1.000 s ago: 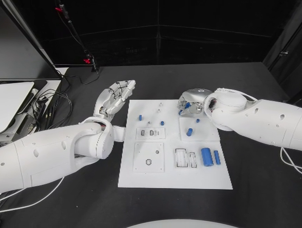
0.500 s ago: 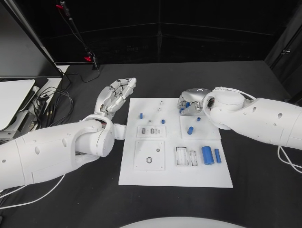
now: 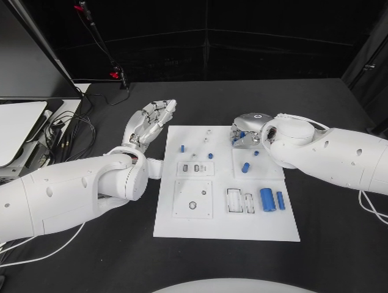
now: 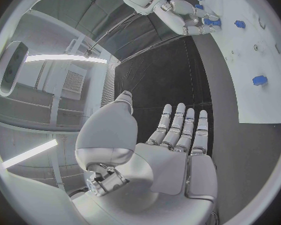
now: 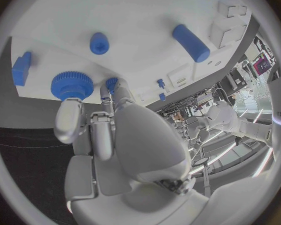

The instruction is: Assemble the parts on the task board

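The left hand [image 3: 151, 124] hovers over the dark worktop [image 3: 325, 244] just off the task board's [image 3: 225, 229] far left corner, palm up, fingers straight and apart, holding nothing; the left wrist view shows the same flat, empty palm [image 4: 178, 155]. Compared with a second ago it has barely shifted, so it reads as waiting, not working.

On the task board, small blue parts lie scattered: a small blue piece [image 3: 182, 148] near the far left edge, another small piece [image 3: 211, 156] towards the middle, a blue peg [image 3: 245, 166] nearer the right side, and a large blue cylinder [image 3: 267, 199] with a slimmer blue rod [image 3: 280, 201] beside it near the board's right edge. None of these has moved over the last second.

The right hand [image 3: 245, 137] sits at the board's far right part, fingers curled down. In the right wrist view its fingertips [image 5: 70, 116] close around a blue gear [image 5: 72, 84], which rests on or just above the board surface; whether it is lifted cannot be told. This hand too has stayed almost in place, so the likely step is gripping or seating the gear, and the assembly looks early, with most parts still loose
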Motion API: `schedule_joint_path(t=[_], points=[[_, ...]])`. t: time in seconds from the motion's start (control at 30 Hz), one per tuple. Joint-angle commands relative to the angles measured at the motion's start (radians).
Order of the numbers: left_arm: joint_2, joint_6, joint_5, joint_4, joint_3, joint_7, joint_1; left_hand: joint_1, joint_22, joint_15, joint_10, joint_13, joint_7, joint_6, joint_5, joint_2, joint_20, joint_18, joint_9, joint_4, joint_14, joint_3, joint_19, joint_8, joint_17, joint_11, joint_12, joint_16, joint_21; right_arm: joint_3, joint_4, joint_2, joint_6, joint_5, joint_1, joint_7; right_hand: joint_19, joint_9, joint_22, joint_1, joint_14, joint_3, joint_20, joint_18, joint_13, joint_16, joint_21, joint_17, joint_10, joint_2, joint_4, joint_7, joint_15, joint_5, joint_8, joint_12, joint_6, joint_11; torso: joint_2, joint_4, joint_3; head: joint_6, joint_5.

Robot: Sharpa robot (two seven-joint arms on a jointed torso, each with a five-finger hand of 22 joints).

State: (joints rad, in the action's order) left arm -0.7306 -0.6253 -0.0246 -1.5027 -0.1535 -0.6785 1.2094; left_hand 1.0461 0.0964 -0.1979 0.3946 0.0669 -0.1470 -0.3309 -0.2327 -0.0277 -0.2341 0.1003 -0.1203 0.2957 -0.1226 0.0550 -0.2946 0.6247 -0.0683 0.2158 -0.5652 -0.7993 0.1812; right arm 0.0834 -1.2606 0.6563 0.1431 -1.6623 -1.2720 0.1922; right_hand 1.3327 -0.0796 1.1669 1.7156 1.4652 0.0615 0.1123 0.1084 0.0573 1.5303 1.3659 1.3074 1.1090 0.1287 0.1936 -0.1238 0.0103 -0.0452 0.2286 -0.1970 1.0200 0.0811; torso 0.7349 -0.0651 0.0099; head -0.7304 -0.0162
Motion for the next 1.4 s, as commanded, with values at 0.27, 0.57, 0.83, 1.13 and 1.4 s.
schedule_joint_path(t=[0.27,0.57,0.83,1.13,1.4], points=[[0.000,0.002,-0.008,0.000,0.001,-0.333,0.002,0.002,0.002,-0.004,0.001,0.000,-0.123,-0.009,-0.003,0.006,-0.005,0.008,0.002,-0.002,-0.001,-0.003,-0.001,0.008,0.001,0.009,-0.005,-0.003,0.003,0.001,-0.013,0.003,0.199,-0.049,0.002,-0.046,0.004,-0.001,0.011,0.026,0.073,-0.026,-0.014,-0.021,0.002,-0.005,0.004,0.073,0.057,-0.006,0.007,-0.003,-0.007,-0.003,-0.010,0.045,0.032,-0.011,-0.001,-0.0017,-0.0004,0.002,0.006],[0.002,0.009,-0.008,0.004,0.001,-0.330,0.002,0.003,0.002,-0.004,0.002,0.000,-0.123,-0.010,-0.004,0.007,-0.005,0.008,0.002,-0.002,-0.001,-0.003,-0.001,0.008,0.001,0.009,-0.005,-0.003,0.004,-0.004,-0.042,0.006,0.281,-0.051,-0.002,-0.086,0.010,0.001,0.021,0.031,0.074,-0.038,-0.013,-0.023,0.002,-0.003,0.008,0.079,0.068,-0.013,0.010,-0.003,-0.006,-0.003,-0.019,0.066,0.038,-0.010,0.001,-0.0023,-0.0009,0.012,0.027],[0.013,0.013,-0.008,0.016,0.001,-0.329,0.002,0.003,0.002,-0.004,0.002,0.000,-0.123,-0.010,-0.004,0.007,-0.005,0.008,0.002,-0.001,-0.001,-0.003,-0.001,0.008,0.001,0.009,-0.005,-0.004,0.004,-0.013,0.000,-0.035,0.257,-0.006,-0.003,-0.105,0.012,0.003,0.026,0.028,0.075,-0.042,-0.012,-0.024,0.002,-0.003,0.010,0.080,0.074,-0.019,0.017,-0.003,-0.006,-0.003,-0.025,0.079,0.042,-0.009,0.003,-0.0050,0.0009,0.018,0.032],[0.018,0.016,-0.008,0.020,0.001,-0.327,0.001,0.004,0.002,-0.005,0.002,0.000,-0.123,-0.010,-0.004,0.008,-0.005,0.008,0.003,-0.001,-0.001,-0.003,-0.001,0.008,0.001,0.010,-0.006,-0.004,0.004,-0.026,0.088,-0.091,0.273,0.029,-0.004,-0.138,0.013,0.004,0.028,0.031,0.075,-0.047,-0.012,-0.024,0.003,-0.003,0.011,0.083,0.078,-0.022,0.018,-0.005,-0.005,-0.004,-0.030,0.086,0.042,-0.007,0.017,-0.0071,0.0012,0.038,0.038],[0.015,0.015,-0.008,0.019,0.001,-0.326,0.001,0.005,0.002,-0.005,0.002,0.000,-0.124,-0.010,-0.005,0.010,-0.005,0.008,0.003,-0.002,-0.001,-0.003,0.000,0.009,0.002,0.010,-0.006,-0.004,0.005,-0.028,0.123,-0.118,0.264,0.045,-0.004,-0.154,0.014,0.006,0.030,0.033,0.076,-0.052,-0.010,-0.024,0.002,-0.002,0.011,0.086,0.080,-0.026,0.020,-0.008,-0.003,-0.004,-0.036,0.096,0.042,-0.004,0.026,-0.0123,0.0027,0.040,0.039]])
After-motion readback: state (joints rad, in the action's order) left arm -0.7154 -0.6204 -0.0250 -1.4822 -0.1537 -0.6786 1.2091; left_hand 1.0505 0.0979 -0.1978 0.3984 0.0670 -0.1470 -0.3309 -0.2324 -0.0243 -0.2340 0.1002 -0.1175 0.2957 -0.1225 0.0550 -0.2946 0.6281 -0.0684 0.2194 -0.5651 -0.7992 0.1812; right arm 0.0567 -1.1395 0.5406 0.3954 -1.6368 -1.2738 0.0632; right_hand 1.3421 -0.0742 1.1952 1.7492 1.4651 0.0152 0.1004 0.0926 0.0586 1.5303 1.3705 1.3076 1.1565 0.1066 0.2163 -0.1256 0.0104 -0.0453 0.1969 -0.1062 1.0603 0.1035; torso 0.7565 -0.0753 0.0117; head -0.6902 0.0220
